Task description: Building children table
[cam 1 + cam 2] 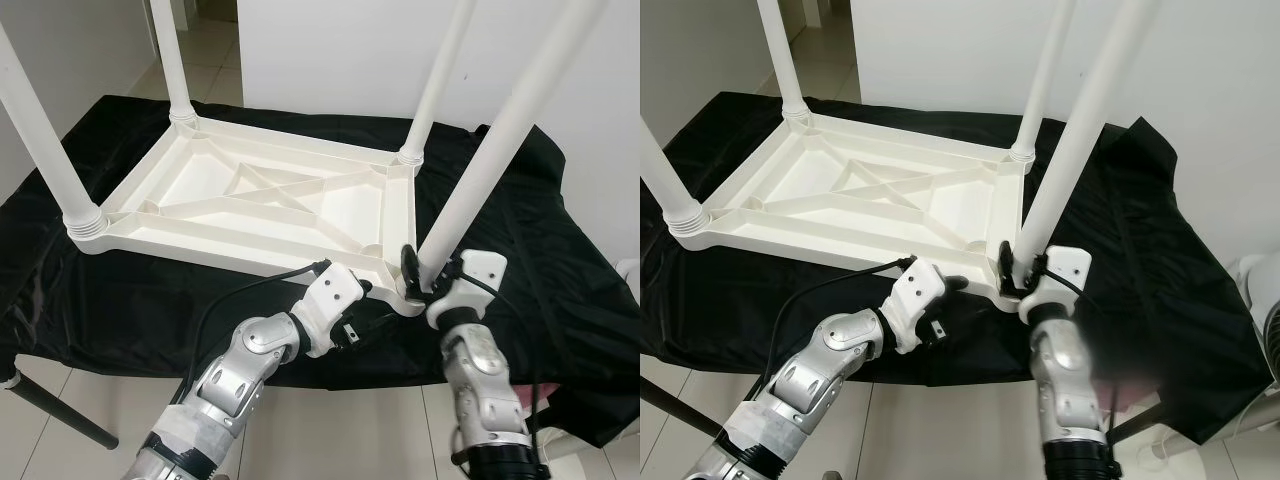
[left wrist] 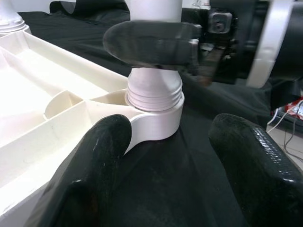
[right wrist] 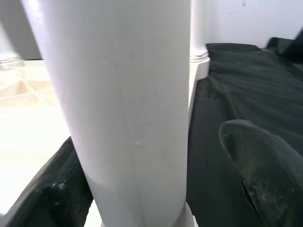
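A white plastic children's table (image 1: 250, 190) lies upside down on a black cloth. Legs stand in all four corners. The near-right leg (image 1: 500, 150) rises from its threaded corner socket (image 2: 156, 106). My right gripper (image 1: 418, 275) is at that leg's base, open, with its fingers on either side of the leg (image 3: 128, 109). One finger touches the leg; the other finger (image 3: 265, 165) stands apart from it. My left gripper (image 2: 165, 137) is open just in front of the same corner, holding nothing, with its fingers spread wider than the socket.
The black cloth (image 1: 560, 260) covers a low work surface whose near edge runs just under my arms. Its dark leg (image 1: 60, 410) slants over the tiled floor at the left. A white wall (image 1: 340, 50) stands behind, and a white fan (image 1: 1260, 300) at the far right.
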`<state>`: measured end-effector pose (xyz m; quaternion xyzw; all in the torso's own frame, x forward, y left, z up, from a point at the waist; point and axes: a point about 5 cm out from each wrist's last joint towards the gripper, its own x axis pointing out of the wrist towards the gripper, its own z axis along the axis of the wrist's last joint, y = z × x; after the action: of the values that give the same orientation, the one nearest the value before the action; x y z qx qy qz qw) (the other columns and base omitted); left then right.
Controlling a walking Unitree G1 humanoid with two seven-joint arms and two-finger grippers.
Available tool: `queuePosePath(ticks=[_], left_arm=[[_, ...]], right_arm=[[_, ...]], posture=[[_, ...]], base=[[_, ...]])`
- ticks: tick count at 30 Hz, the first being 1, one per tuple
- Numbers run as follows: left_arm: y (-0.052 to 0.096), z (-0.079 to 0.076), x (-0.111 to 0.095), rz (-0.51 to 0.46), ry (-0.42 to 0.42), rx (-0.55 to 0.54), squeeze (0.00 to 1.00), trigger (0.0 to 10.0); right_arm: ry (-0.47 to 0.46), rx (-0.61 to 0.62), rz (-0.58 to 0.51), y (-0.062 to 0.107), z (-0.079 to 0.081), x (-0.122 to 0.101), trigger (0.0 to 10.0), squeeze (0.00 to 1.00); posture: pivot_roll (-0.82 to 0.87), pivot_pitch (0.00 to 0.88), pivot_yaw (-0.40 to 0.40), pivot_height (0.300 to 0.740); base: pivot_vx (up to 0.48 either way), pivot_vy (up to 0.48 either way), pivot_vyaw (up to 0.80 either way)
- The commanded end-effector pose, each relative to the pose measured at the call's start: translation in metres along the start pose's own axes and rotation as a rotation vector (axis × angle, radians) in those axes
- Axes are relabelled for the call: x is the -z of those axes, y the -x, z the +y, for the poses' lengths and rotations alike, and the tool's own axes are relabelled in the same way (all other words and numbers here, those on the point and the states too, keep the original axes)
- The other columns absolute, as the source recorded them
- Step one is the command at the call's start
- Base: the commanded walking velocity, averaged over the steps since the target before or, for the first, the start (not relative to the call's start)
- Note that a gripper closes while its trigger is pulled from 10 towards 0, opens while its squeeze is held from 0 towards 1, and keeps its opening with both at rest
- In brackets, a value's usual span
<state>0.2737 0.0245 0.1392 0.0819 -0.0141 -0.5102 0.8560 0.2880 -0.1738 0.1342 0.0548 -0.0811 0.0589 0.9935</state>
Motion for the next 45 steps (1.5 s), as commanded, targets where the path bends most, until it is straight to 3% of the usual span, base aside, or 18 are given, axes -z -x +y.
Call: queuePosePath(ticks=[1, 3, 6, 17, 18, 21, 22, 34, 35, 36, 37, 45], left_arm=[[0.000, -0.002, 0.002, 0.006, 0.007, 0.021, 0.00, 10.0], [0.000, -0.002, 0.002, 0.007, 0.008, 0.021, 0.00, 10.0], [0.000, -0.004, 0.003, 0.011, 0.018, 0.040, 0.00, 10.0], [0.001, -0.004, 0.002, 0.019, 0.009, 0.063, 0.00, 10.0], [0.001, -0.004, 0.002, 0.018, 0.008, 0.065, 0.00, 10.0], [0.001, -0.003, 0.001, 0.017, 0.007, 0.066, 0.00, 10.0], [0.001, -0.003, 0.001, 0.017, 0.004, 0.067, 0.00, 10.0], [0.002, 0.002, 0.001, 0.022, -0.005, 0.050, 0.00, 10.0], [0.003, 0.002, 0.001, 0.021, -0.006, 0.049, 0.00, 10.0], [0.003, 0.002, 0.001, 0.021, -0.006, 0.049, 0.00, 10.0], [0.003, 0.002, 0.001, 0.021, -0.007, 0.049, 0.00, 10.0], [0.003, 0.002, 0.001, 0.021, -0.010, 0.048, 0.00, 10.0]], right_arm=[[0.005, -0.045, 0.008, 0.002, -0.008, 0.004, 10.0, 0.00], [0.021, -0.060, 0.014, 0.000, -0.012, 0.004, 10.0, 0.00], [0.064, -0.200, 0.029, -0.005, -0.019, 0.004, 10.0, 0.00], [0.078, -0.414, 0.061, -0.020, -0.015, 0.004, 10.0, 0.00], [0.090, -0.452, 0.076, -0.023, -0.015, 0.007, 2.5, 0.00], [0.102, -0.467, 0.087, -0.025, -0.016, 0.010, 2.5, 0.00], [0.109, -0.472, 0.113, -0.026, -0.018, 0.013, 0.0, 0.00], [0.083, -0.467, 0.139, -0.020, -0.022, 0.023, 0.2, 0.00], [0.079, -0.454, 0.133, -0.020, -0.023, 0.022, 9.0, 0.00], [0.079, -0.454, 0.133, -0.020, -0.023, 0.022, 9.0, 0.00], [0.074, -0.433, 0.126, -0.020, -0.024, 0.021, 10.0, 0.00], [0.075, -0.159, 0.091, -0.022, -0.032, 0.015, 10.0, 0.00]], posture=[[-0.03, 0.053, -0.073, 0.740], [-0.03, 0.054, -0.072, 0.740], [-0.03, 0.053, -0.062, 0.740], [-0.02, 0.050, -0.055, 0.740], [-0.02, 0.050, -0.056, 0.740], [-0.02, 0.050, -0.056, 0.740], [-0.02, 0.047, -0.059, 0.740], [-0.01, 0.036, -0.060, 0.740], [-0.01, 0.035, -0.060, 0.740], [-0.01, 0.035, -0.060, 0.740], [-0.01, 0.035, -0.060, 0.740], [-0.01, 0.033, -0.060, 0.740]], base=[[0.000, 0.000, 0.00], [0.000, 0.000, 0.00], [0.000, 0.000, 0.00], [0.000, 0.000, 0.00], [0.000, 0.000, 0.00], [0.000, 0.000, 0.00], [0.000, 0.000, 0.00], [0.000, 0.000, 0.00], [0.000, 0.000, 0.00], [0.000, 0.000, 0.00], [0.000, 0.000, 0.00], [0.000, 0.000, 0.00]])
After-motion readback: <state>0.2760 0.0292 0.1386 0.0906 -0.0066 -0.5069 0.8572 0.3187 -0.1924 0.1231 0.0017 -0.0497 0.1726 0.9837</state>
